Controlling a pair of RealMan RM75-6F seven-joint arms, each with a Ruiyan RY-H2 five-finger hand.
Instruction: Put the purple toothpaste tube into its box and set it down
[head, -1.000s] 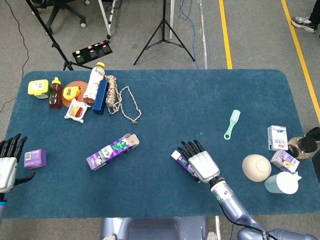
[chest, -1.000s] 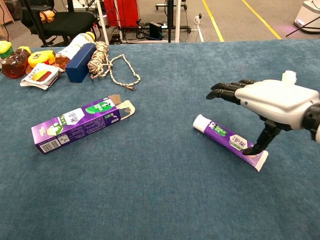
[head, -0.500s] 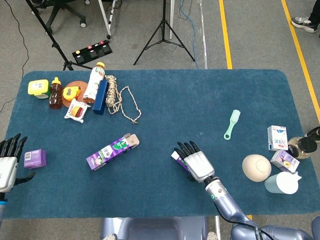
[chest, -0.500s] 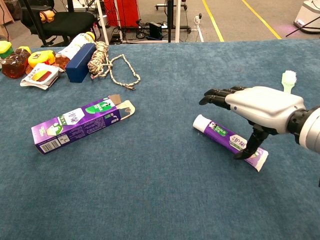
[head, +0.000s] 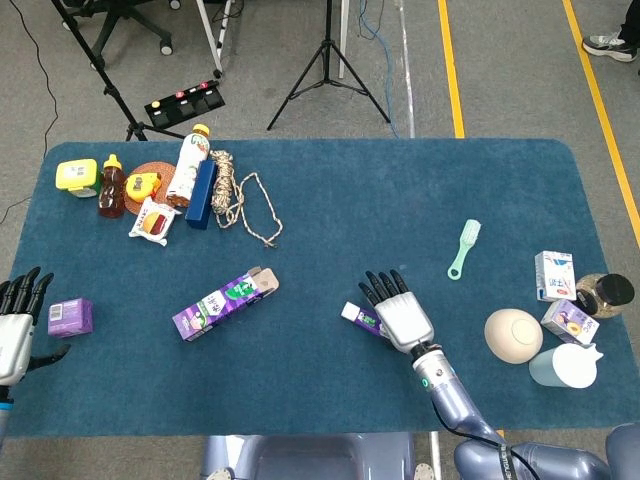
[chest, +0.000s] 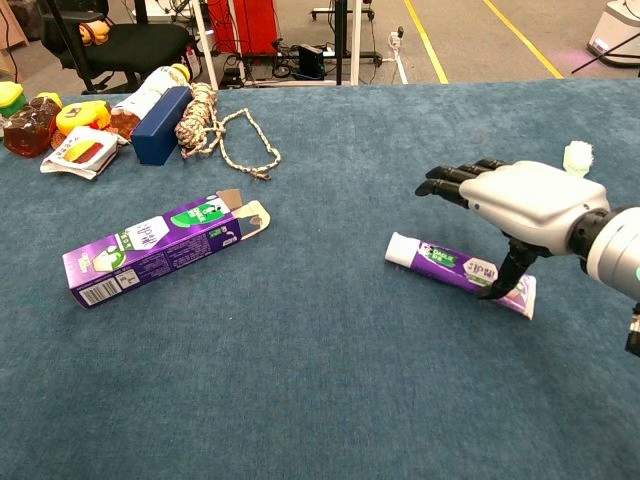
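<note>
We're looking at a surface (head: 330, 200) covered w/ a napped blue cloth, fuzzy like short carpet. The purple toothpaste tube (chest: 450, 268) lies flat on it near the front, right of centre: soft glossy plastic, white cap at its left end, flat crimped tail at the right, tail half under the right hand (chest: 525, 200). In the head view we see only the tube's (head: 358, 317) cap end poking out from beneath that hand (head: 398, 315). The hand is smooth silver-grey shell on the back w/ black fingers (chest: 455, 183); it's palm-down above the tube, fingers stretched out and apart toward the far-left, thumb (chest: 505, 275) reaching down and touching the tube near its tail. Nothing's gripped: it holds nothing, just that one contact. The box (chest: 160, 245) sits well apart to the left, a long purple cardboard carton lying on its side, printed panels, barcode at the near end, flaps open at the far-right end; also seen in the head view (head: 223, 301). Left hand (head: 15, 335) is at the surface's left edge, fingers straight and spread, empty, just beside a small purple box (head: 70, 316). Far-left corner: braided rope (chest: 220, 130) in loose coils, a navy blue box (chest: 160, 125), a bottle (chest: 150, 88) on its side.
</note>
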